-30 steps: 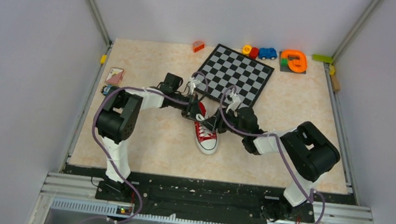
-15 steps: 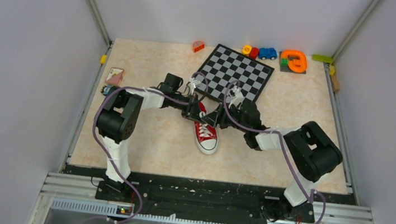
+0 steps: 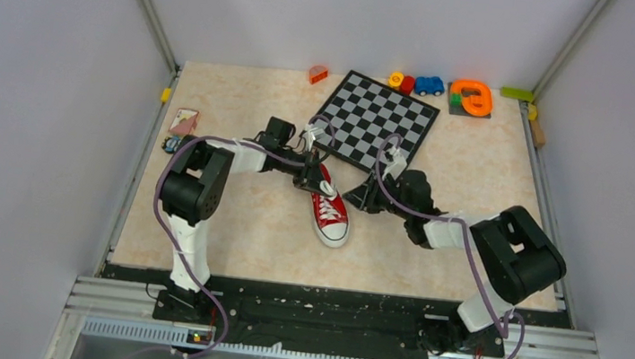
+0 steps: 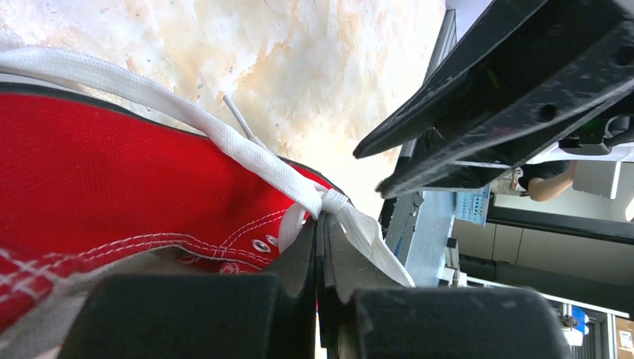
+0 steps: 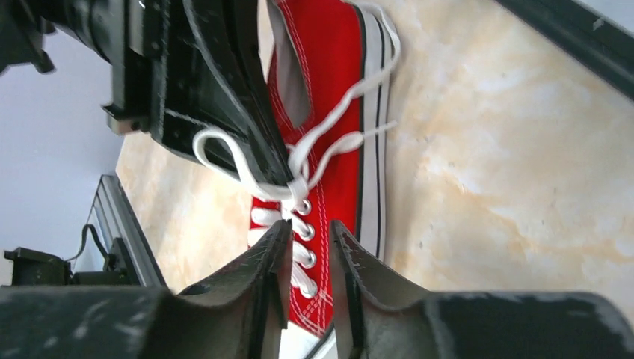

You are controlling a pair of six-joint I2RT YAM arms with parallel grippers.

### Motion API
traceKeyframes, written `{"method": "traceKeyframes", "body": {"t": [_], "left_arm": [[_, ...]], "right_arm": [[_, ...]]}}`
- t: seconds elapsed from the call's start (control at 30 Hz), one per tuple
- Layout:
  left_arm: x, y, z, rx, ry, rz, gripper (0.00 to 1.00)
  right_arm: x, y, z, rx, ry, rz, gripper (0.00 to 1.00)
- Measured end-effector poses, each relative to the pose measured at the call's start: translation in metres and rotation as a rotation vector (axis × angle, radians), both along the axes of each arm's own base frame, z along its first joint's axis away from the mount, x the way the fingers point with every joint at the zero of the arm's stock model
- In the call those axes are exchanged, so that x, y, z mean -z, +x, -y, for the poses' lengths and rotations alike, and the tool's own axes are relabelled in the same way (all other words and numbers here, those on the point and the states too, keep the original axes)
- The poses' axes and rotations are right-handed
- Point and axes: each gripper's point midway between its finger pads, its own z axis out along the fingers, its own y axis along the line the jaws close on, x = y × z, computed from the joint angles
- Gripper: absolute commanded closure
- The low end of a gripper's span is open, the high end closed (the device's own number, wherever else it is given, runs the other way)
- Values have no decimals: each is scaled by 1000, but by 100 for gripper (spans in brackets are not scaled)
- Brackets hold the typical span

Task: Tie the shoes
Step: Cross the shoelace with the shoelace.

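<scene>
Fingers (image 4: 194, 314) of the left gripper (image 4: 321, 223) are clenched on the white flat cotton lace (image 4: 262, 161) just past its crossing, I judge to keep the half-knot taut. Right gripper (image 5: 309, 228) fingers (image 5: 273, 254) stand slightly parted with nothing between them, hovering at 3 o'clock of the laced throat, probably lined up to take a free strand. Outward lies the red canvas low sneaker with white rubber toe cap (image 3: 331, 214), near the middle of the beige marbled table (image 3: 244, 234), toe toward 5 o'clock in the overhead view, heel toward 11. A black-and-white chequered board (image 3: 379, 119) sits at its 1 o'clock, apart
</scene>
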Motion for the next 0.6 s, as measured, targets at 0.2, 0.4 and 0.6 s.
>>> {"method": "traceKeyframes", "body": {"t": [0.2,0.4,0.6], "left_arm": [[-1,1,0,0,-1,5,100],[-1,2,-1,-5,1,5,100],[0,2,-2,-5,2,4,100]], "right_arm": [[13,-6,4,-4,-21,-19,86],[27,-4,-2,-13,-37,-46,85],[22,2,-13,-26,-24,-28,82]]}}
